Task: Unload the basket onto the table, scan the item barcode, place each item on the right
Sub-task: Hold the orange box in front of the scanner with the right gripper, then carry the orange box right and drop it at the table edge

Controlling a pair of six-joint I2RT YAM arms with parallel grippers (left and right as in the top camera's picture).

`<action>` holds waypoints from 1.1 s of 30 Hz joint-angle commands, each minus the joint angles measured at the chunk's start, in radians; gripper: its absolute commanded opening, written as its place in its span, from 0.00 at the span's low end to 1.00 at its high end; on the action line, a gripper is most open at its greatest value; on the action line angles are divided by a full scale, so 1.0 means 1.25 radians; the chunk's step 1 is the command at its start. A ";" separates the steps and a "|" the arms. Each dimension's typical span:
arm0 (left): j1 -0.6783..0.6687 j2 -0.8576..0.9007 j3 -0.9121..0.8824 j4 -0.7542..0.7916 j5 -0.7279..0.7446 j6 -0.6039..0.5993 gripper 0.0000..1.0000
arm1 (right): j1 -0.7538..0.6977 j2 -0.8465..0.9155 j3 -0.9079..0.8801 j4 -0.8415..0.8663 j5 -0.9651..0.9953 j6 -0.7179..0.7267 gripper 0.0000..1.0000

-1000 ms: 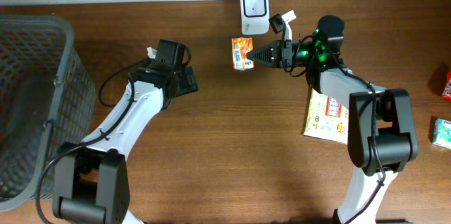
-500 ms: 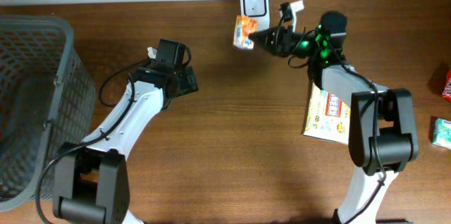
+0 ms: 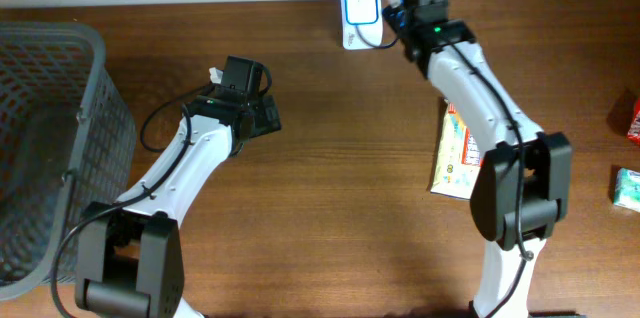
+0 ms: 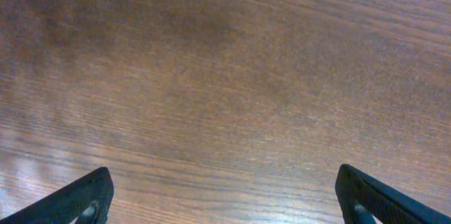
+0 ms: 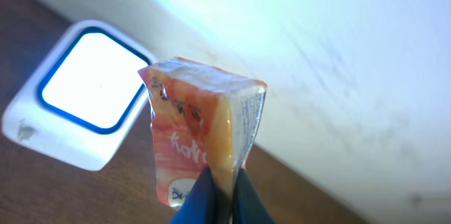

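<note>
Right wrist view gives you the clearest look: your right gripper (image 5: 223, 194) is pinched tight on the bottom edge of the small orange packet (image 5: 201, 136), which stands upright in the middle of the frame; the white scanner (image 5: 88, 104), its face glowing inside a blue ring, lies at the left of the frame just beside the packet, on the brown table (image 5: 70, 196) below a pale wall (image 5: 338, 55); you cannot tell whether a barcode faces it. Overhead, that arm stretches to the top centre of the frame next to the scanner; the packet is hidden there. Your left gripper (image 4: 225, 197) stands wide with nothing between its tips, over bare wood; overhead it sits left of centre, the grey basket (image 3: 60, 78) at the far left; a flat printed pack (image 3: 460, 158) lies partly under the right arm, right of centre.
</note>
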 commanded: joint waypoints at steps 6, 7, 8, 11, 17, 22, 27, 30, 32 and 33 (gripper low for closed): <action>-0.002 -0.012 -0.001 0.002 -0.008 0.010 0.99 | 0.035 0.139 0.013 0.190 -0.090 -0.224 0.04; -0.002 -0.012 -0.001 0.002 -0.008 0.010 0.99 | 0.035 0.151 0.013 0.199 -0.090 -0.224 0.04; -0.002 -0.012 -0.001 0.002 -0.008 0.010 0.99 | 0.035 0.161 0.013 0.212 -0.090 -0.223 0.04; -0.002 -0.012 -0.001 0.002 -0.008 0.010 0.99 | 0.035 0.162 0.013 0.286 0.024 -0.175 0.04; -0.002 -0.012 -0.001 0.002 -0.008 0.010 0.99 | -0.053 0.126 0.013 0.163 0.363 0.068 0.04; -0.002 -0.012 -0.001 0.002 -0.008 0.010 0.99 | -0.350 0.009 0.013 -0.279 0.159 0.468 0.04; -0.002 -0.012 -0.001 0.002 -0.009 0.010 0.99 | -0.628 0.018 0.011 -0.471 -0.085 0.538 0.04; -0.002 -0.012 -0.001 0.002 -0.008 0.010 0.99 | -0.706 0.018 0.009 -0.521 -0.091 0.538 0.45; -0.002 -0.012 -0.001 0.002 -0.008 0.010 0.99 | -0.711 0.017 0.009 -0.546 -0.091 0.537 0.99; -0.002 -0.012 -0.001 0.002 -0.008 0.010 0.99 | -0.709 0.005 0.010 -0.560 -0.100 0.541 0.99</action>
